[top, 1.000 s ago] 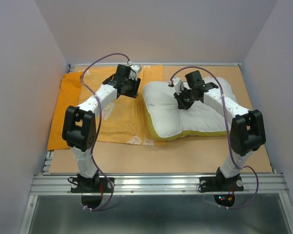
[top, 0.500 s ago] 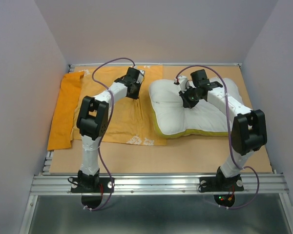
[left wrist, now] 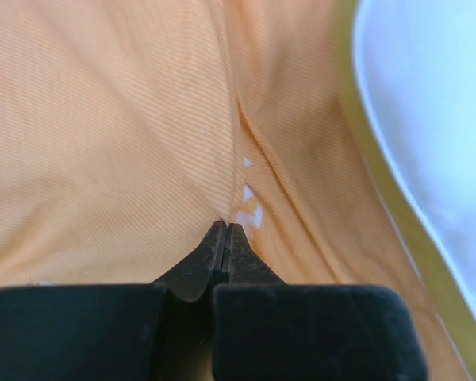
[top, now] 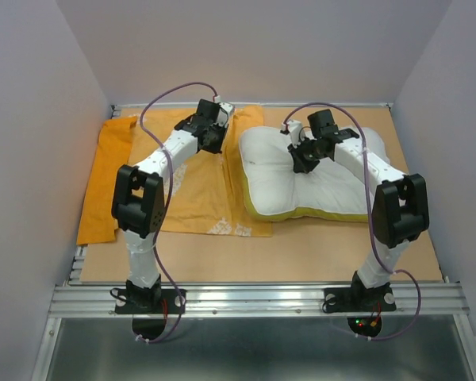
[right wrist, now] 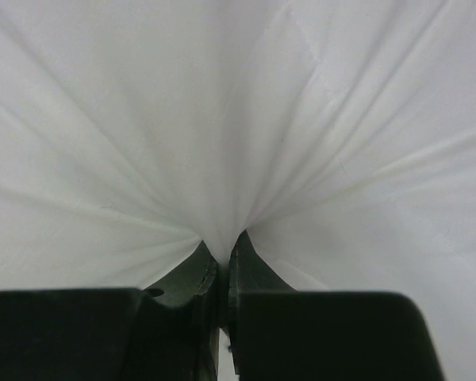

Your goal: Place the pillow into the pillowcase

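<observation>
The white pillow (top: pixel 325 186) with yellow piping lies on the right of the board. The orange pillowcase (top: pixel 190 194) is spread flat to its left, touching it. My left gripper (top: pixel 214 144) sits at the pillowcase's far right edge beside the pillow. In the left wrist view its tips (left wrist: pixel 224 230) are shut on a raised fold of the pillowcase (left wrist: pixel 103 143), and the pillow (left wrist: pixel 436 119) shows at right. My right gripper (top: pixel 301 163) presses into the pillow's top. In the right wrist view it (right wrist: pixel 222 248) is shut on a pinch of the pillow (right wrist: pixel 222 119), creases radiating from the jaws.
A wooden board (top: pixel 301 254) covers the table, boxed in by pale walls at left, right and back. A metal rail (top: pixel 254 300) runs along the near edge by the arm bases. The pillowcase's left part (top: pixel 103 182) reaches the board's left edge.
My left gripper has closed from half open onto the pillowcase fold and shifted slightly right. The right gripper has drawn the pillow a little toward the back, still gripping it.
</observation>
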Available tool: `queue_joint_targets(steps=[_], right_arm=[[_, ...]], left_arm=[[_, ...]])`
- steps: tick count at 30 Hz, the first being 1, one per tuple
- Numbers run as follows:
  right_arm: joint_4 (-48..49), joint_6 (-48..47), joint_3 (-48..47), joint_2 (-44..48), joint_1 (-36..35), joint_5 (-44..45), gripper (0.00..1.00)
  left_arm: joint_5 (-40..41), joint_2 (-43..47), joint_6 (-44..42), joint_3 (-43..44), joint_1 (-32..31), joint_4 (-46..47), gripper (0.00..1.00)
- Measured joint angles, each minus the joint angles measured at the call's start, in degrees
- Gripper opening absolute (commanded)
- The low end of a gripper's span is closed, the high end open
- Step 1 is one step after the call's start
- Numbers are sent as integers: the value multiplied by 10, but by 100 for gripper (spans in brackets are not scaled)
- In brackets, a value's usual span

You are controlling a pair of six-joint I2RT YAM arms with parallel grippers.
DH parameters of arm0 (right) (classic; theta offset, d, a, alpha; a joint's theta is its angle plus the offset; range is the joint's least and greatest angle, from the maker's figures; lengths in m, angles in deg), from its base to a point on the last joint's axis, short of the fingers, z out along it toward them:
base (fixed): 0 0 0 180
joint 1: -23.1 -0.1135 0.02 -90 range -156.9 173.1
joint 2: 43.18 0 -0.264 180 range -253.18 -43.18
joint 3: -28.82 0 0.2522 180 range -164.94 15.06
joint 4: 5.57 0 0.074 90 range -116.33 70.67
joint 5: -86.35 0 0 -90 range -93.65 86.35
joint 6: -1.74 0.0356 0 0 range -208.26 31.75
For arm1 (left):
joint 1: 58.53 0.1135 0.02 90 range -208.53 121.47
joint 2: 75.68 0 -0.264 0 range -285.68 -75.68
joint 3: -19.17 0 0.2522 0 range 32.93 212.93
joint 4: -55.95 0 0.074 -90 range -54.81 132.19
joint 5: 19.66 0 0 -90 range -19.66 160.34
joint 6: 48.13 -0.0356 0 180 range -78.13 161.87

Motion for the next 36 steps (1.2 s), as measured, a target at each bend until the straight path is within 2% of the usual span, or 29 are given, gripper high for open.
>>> queue_joint_targets(steps=[7,18,25,29,36], right_arm=[[-1,-17,-32,-12,-4,-29,0],[-10,-116,-34,-27,-112,-48,1],[-10,-154,-42,-98,-116,-20,1],[-26,-152,-99,-120,-111,0,1],[-23,-86,-291,-217,-95,35,1]], left_arm=[[-72,77,-13,3,30,-21,0],[-170,77,-28,5,48,-54,0],[-201,80,-40,0,49,-59,0],[-216,92,-53,-10,49,-64,0],[-253,105,-91,-16,49,-86,0]])
